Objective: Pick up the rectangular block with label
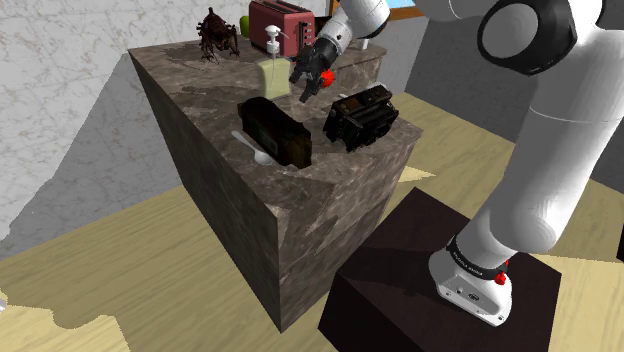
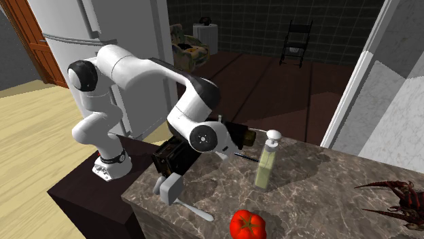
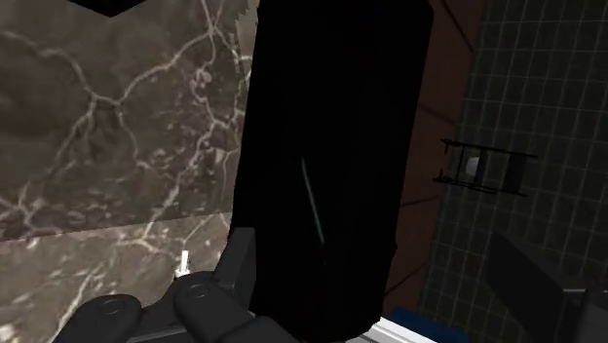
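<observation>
Block is lying flat on the counter, toward the end nearest the dark boxy stand. It's showing as a dark, nearly black rect. slab w/ a brownish patch along its long side face, and any writing there is too small to read. In the shoulder view its long axis is running diag., upper left to lower right, approx. parallel to the counter's front edge. The counter is looking like dark brown marble w/ pale veins, square-cornered.

A white spoon is lying just beside the block on the shoulder view's left. On the other side, a black lumpy boxy gadget is sitting near but apart.

Just past the block the gripper is hanging above the counter, tilted down. Its fingers are standing apart and it's looking released, w/ nothing clasped.

In the wrist view a tall black shape w/ a thin teal streak is rising btwn the fingers. Can't tell whether that's the block.

Further back a pale yellow-green pump bottle w/ a white head is standing upright. A glossy red tomato is sitting beyond it. At the far end a dark red toaster and a spiky dark brown creature figure are standing.
</observation>
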